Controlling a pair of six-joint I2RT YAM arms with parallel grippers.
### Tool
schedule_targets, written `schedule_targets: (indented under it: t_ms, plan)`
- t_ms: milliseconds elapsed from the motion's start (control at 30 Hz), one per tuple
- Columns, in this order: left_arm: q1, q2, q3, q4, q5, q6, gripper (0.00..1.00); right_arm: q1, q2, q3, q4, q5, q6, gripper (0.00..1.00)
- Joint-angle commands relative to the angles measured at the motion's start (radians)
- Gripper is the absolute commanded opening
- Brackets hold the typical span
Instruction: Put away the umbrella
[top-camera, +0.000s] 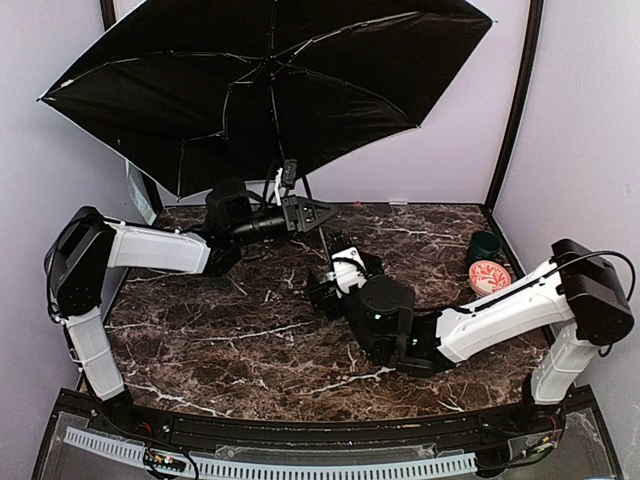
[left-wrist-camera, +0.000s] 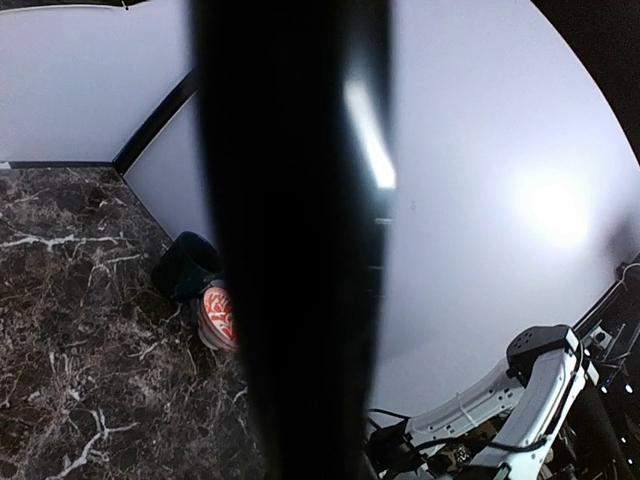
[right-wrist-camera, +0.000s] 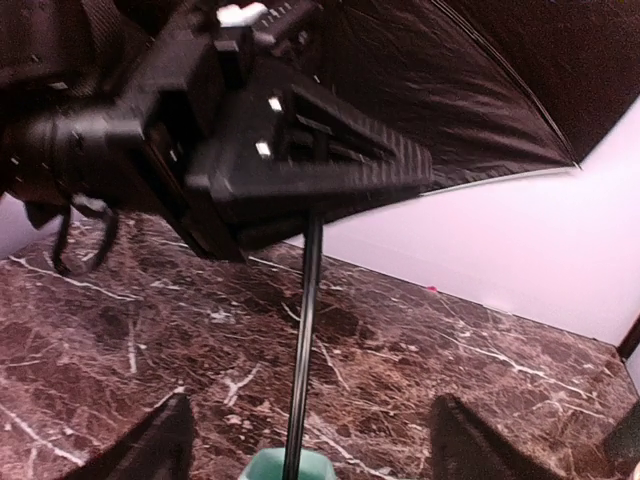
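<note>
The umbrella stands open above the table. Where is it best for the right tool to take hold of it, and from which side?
Grip the short mint handle at the bottom of the umbrella, coming from the side, across the thin shaft. The handle is thicker than the shaft, and it lies between the open fingers of the right tool.

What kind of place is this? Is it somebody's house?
Probably not a house. It looks like a robot testing booth. Plain pale walls box in one marble-look table, a left arm and a right arm are bolted at its near edge, and an open umbrella is up indoors.
</note>
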Motion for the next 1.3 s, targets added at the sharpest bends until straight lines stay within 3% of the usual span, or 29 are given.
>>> schedule_targets:
  t_ms: [0, 100, 200, 333, 567, 700, 933, 1267]
  plan:
    - [-0.001, -0.059, -0.027, -0.023, 0.034, 0.175, 0.0, 0.011, -0.176, -0.028, -0.077, -0.142, 0.024, 1.0]
    - [-0.002, -0.087, -0.054, -0.066, 0.056, 0.244, 0.0, -0.002, -0.325, -0.045, -0.285, -0.308, 0.012, 1.0]
    - [-0.007, -0.117, -0.092, -0.046, 0.096, 0.255, 0.0, -0.079, -0.453, 0.024, -0.557, -0.651, 0.068, 1.0]
    - [-0.063, -0.17, -0.124, -0.07, 0.131, 0.325, 0.0, -0.204, -0.516, 0.124, -0.658, -0.983, 0.158, 1.0]
    - [-0.135, -0.246, -0.165, -0.099, 0.08, 0.369, 0.0, -0.406, -0.433, 0.22, -0.426, -1.064, 0.458, 0.97]
    - [-0.161, -0.255, -0.178, -0.094, 0.09, 0.365, 0.0, -0.489, -0.369, 0.247, -0.224, -1.151, 0.629, 0.9]
    - [-0.191, -0.252, -0.175, -0.141, 0.1, 0.421, 0.0, -0.494, -0.239, 0.415, -0.164, -1.227, 0.625, 0.87]
    - [-0.198, -0.267, -0.204, -0.182, 0.069, 0.511, 0.0, -0.5, -0.103, 0.574, -0.16, -1.148, 0.591, 0.83]
